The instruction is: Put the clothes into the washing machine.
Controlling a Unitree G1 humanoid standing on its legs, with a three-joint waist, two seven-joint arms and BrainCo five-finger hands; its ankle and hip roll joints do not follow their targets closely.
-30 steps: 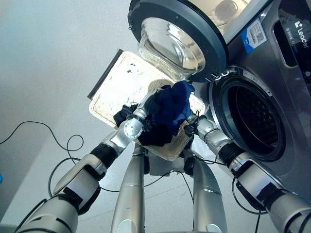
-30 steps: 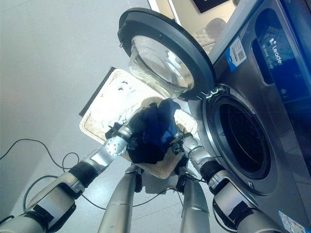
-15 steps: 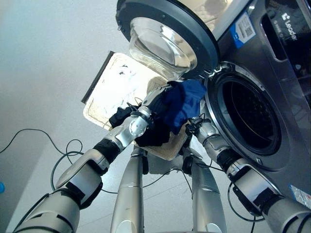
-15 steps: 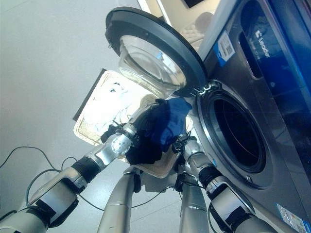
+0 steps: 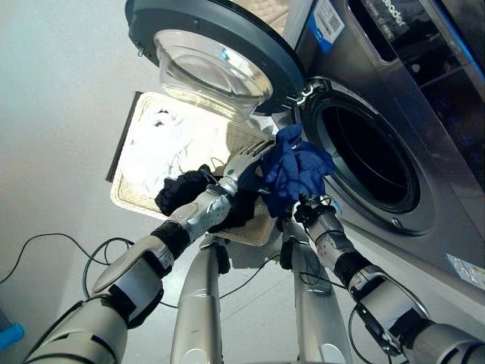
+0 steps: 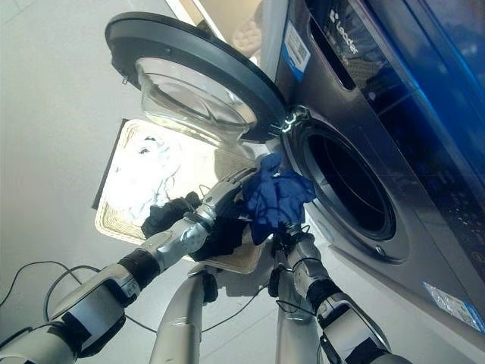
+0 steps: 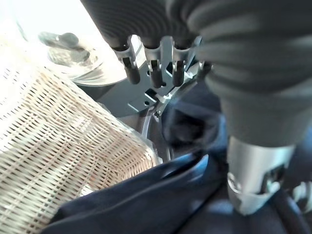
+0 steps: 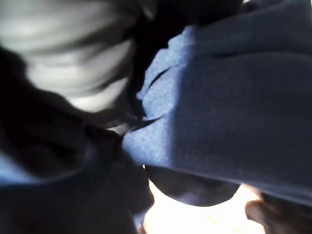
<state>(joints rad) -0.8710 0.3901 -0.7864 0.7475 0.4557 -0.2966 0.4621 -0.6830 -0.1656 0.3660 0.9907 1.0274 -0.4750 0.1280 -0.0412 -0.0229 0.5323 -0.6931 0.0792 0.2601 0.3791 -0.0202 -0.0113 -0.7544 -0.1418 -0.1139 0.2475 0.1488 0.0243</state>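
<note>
while the blue garment [image 5: 294, 168] hangs bunched just outside the drum opening [image 5: 362, 158], these are the things you should weigh:

garment: a dark blue bundle, raised above the wicker basket [image 5: 227, 140], its upper lobes already over the lower left lip of the round opening, the rest drooping down toward the basket.
right hand [image 5: 305, 211]: it sits directly under the bundle with cloth draped over it; you cannot tell whether its fingers are clenched or released, in the eye views or its own wrist view.
left hand [image 5: 244, 163]: fingers straight and spread, laid against the bundle's basket side, pressing rather than grasping.
direction: the drum lies to the right of and beyond the bundle; the right hand is the nearer one to the mouth, so in my judgement the carry turns on that arm going rightward and inward.
edges: the open door [image 5: 216, 57] stands swung out above the basket, its hinge close over the bundle; the door seal's rim is the ledge the hanging cloth could snag on.
open room: the drum looks dark and vacant, wide next to the bundle.
left behind: a black garment [image 5: 182, 191] and pale clothes [image 5: 161, 140] lie in the basket.
</note>
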